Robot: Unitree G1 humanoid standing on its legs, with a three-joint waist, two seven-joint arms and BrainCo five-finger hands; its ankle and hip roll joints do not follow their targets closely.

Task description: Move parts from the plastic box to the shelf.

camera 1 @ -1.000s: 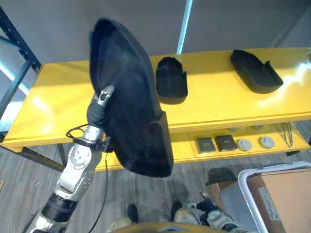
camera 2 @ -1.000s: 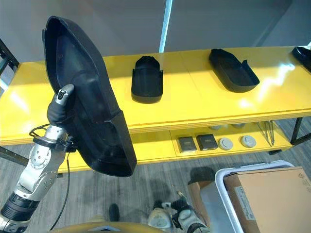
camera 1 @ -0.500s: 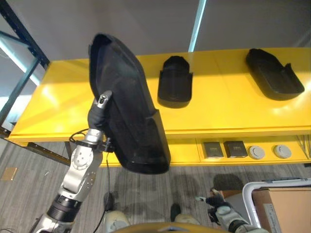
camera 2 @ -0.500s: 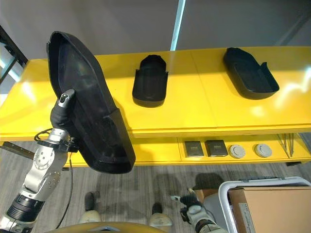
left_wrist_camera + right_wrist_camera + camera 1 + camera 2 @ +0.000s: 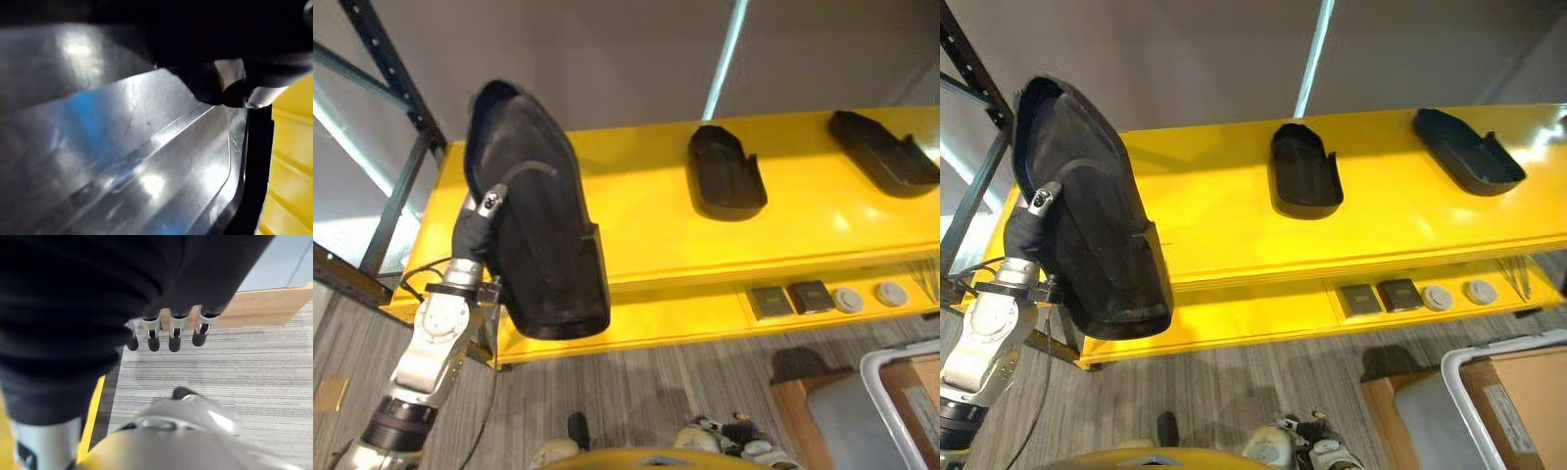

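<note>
The step in hand appears to be the carry: the left hand (image 5: 475,223) holds a large black moulded part (image 5: 533,245) upright in the air before the left end of the yellow shelf (image 5: 636,220), its lower end hanging level with the shelf's front edge. The thumb of the hand lies against the part's hollow inner face, the dark cover outside its left rim, and the left wrist view shows a dark-tipped finger (image 5: 254,95) hooked at the part's rim, so the hand looks clamped on the part, though most of the grip is hidden. Two smaller black parts already lie on the shelf's top: one (image 5: 1304,171) near the middle, another (image 5: 1464,152) toward the right end. The likely next move is to tip the big part flat and lower it onto the bare stretch of shelf at the left end, well apart from the middle part. The right hand (image 5: 171,333) hangs low over the floor with its fingers straight and holding nothing. The plastic box (image 5: 1508,392) stands on the floor at lower right.
</note>
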